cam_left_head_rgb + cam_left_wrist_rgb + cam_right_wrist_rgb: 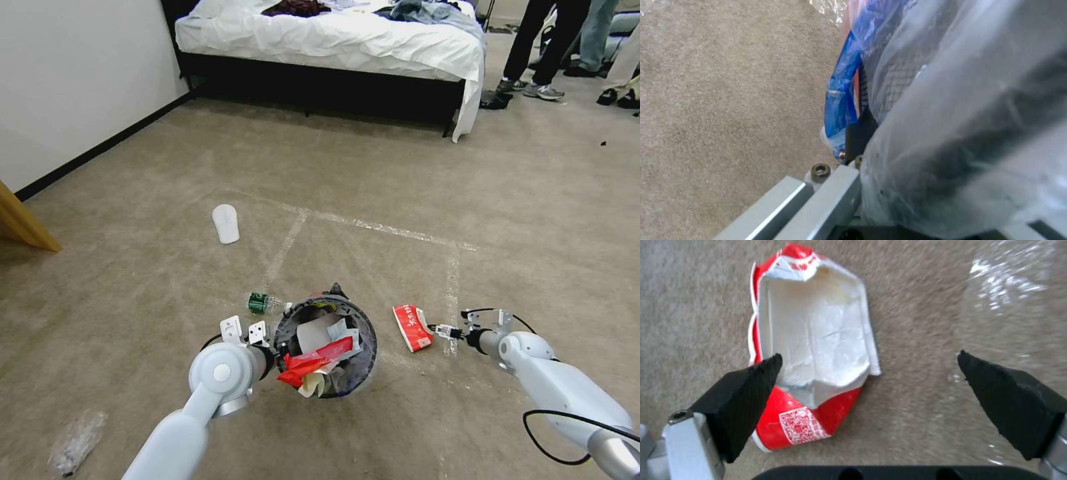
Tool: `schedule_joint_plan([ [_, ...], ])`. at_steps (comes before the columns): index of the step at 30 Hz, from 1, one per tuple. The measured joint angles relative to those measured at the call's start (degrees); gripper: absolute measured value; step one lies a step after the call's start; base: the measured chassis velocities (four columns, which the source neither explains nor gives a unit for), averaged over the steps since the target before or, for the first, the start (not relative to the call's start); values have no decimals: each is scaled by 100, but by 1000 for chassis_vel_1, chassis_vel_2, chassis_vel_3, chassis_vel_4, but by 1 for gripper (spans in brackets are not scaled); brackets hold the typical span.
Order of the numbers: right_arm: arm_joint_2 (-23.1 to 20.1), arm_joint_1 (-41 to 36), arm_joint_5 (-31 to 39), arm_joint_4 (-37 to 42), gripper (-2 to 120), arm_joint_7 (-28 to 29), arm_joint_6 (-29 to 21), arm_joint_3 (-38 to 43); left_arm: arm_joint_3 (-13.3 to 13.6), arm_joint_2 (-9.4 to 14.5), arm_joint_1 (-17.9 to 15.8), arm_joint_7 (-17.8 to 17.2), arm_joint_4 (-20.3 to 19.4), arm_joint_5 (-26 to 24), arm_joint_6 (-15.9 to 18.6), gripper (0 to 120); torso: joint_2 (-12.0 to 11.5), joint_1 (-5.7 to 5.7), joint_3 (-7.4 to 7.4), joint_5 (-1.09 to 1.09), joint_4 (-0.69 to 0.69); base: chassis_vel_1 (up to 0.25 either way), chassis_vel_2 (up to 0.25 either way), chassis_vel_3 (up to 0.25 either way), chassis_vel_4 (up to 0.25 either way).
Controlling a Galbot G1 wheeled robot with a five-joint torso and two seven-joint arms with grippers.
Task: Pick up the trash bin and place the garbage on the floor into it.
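The trash bin (363, 347) hangs low at the centre of the head view, lined with a clear bag and holding red wrappers and white paper. My left gripper (277, 350) is shut on its left rim. In the left wrist view a black finger (859, 133) clamps the blue-edged bag (840, 100). A flattened red wrapper (412, 327) lies on the floor (373, 173) just right of the bin. My right gripper (443, 330) is open, low over the carpet, next to that wrapper (813, 340). One fingertip (755, 383) overlaps the wrapper's edge. A white slipper (225, 223) and a green-labelled bottle (260, 302) lie farther ahead.
Crumpled clear plastic (77, 440) lies at the near left. A bed (333, 40) stands at the back, a wall (73, 73) and a wooden piece (20, 223) at the left. People's legs (547, 47) stand at the far right. Whitish tape lines (373, 225) cross the carpet.
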Motion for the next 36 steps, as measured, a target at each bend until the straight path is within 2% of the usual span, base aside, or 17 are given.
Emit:
schedule_joint_plan([
  [4,95,87,-70,-154,100,-62,0,-71,-11,0,-2,10,11,2,0,0,0,0,0,-1,0,0,0,0,0],
  [6,278,185,-208,-342,100,-144,43,-110,-31,3,4,28,27,8,0,0,0,0,0,-1,-1,0,0,0,0],
  [16,455,221,-402,-485,100,-223,162,-114,-39,-17,71,47,35,77,0,0,0,0,0,0,-2,0,0,0,0],
  [36,160,108,-347,106,100,-166,157,-52,-21,-136,88,95,83,291,0,0,0,0,0,0,-3,0,0,0,0],
])
